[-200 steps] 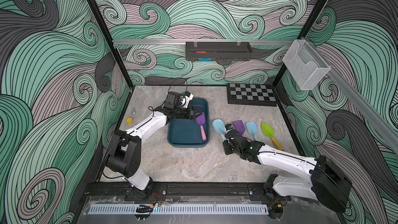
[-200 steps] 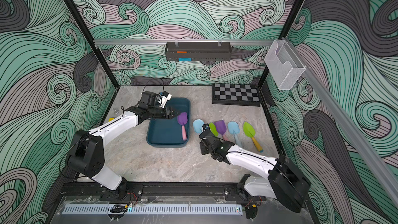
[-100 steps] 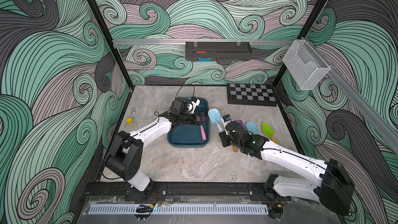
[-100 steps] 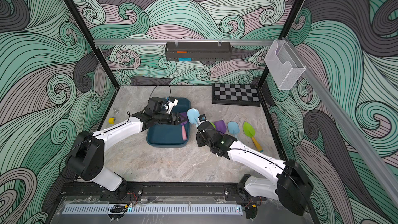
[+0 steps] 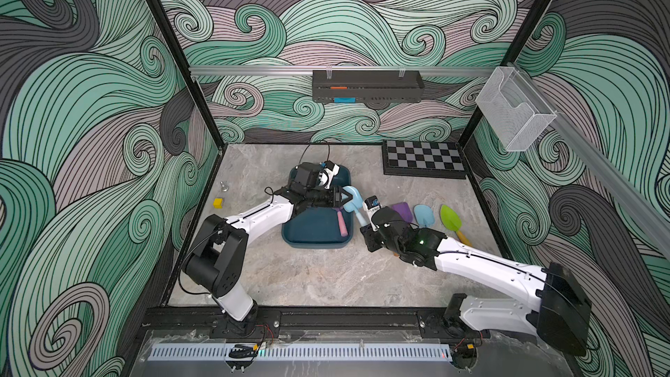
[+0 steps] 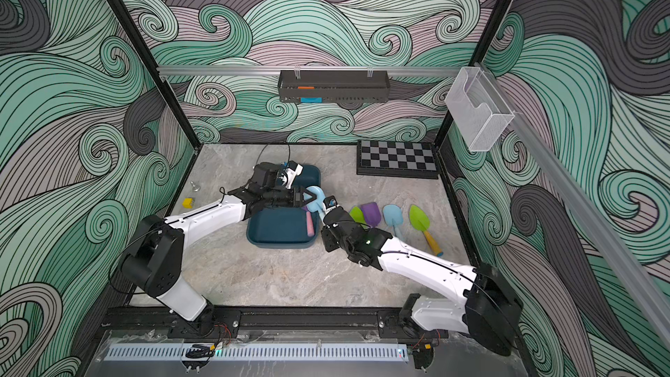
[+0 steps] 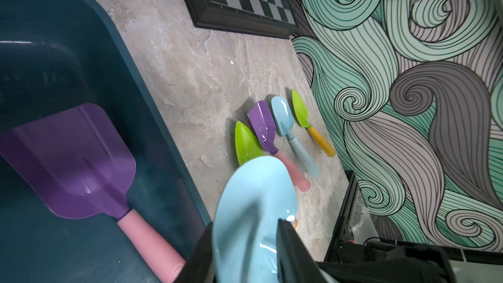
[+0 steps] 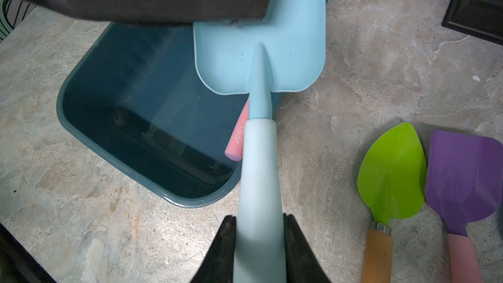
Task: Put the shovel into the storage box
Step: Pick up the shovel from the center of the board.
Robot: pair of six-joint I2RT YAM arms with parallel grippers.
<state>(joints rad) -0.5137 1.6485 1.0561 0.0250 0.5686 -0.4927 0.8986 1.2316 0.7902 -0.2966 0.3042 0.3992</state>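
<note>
The storage box (image 5: pixel 314 245) (image 6: pixel 279 228) (image 7: pixel 68 36) (image 8: pixel 122 99) is a dark teal tub in the middle of the table. A purple shovel with a pink handle (image 5: pixel 340 221) (image 7: pixel 79 159) lies inside it. A light-blue shovel (image 5: pixel 351 200) (image 6: pixel 316 197) (image 7: pixel 253 208) (image 8: pixel 261 50) hangs over the box's right rim. My right gripper (image 5: pixel 363 222) (image 6: pixel 321 217) (image 8: pixel 259 217) is shut on its pale handle. From across the box, my left gripper (image 5: pixel 346 197) (image 6: pixel 308 196) (image 7: pixel 245 225) is closing its jaws on the blade.
To the right of the box lie a green shovel (image 6: pixel 357 213), a purple one (image 5: pixel 402 210), a light-blue one (image 5: pixel 423 213) and a green one with an orange handle (image 5: pixel 449 217). A chessboard (image 5: pixel 422 157) sits at the back right. A yellow block (image 5: pixel 217 203) is near the left wall.
My right gripper lifted the light-blue shovel off the table and carried it to the box's right rim. My left gripper crossed over the box and is closing on the blade.
</note>
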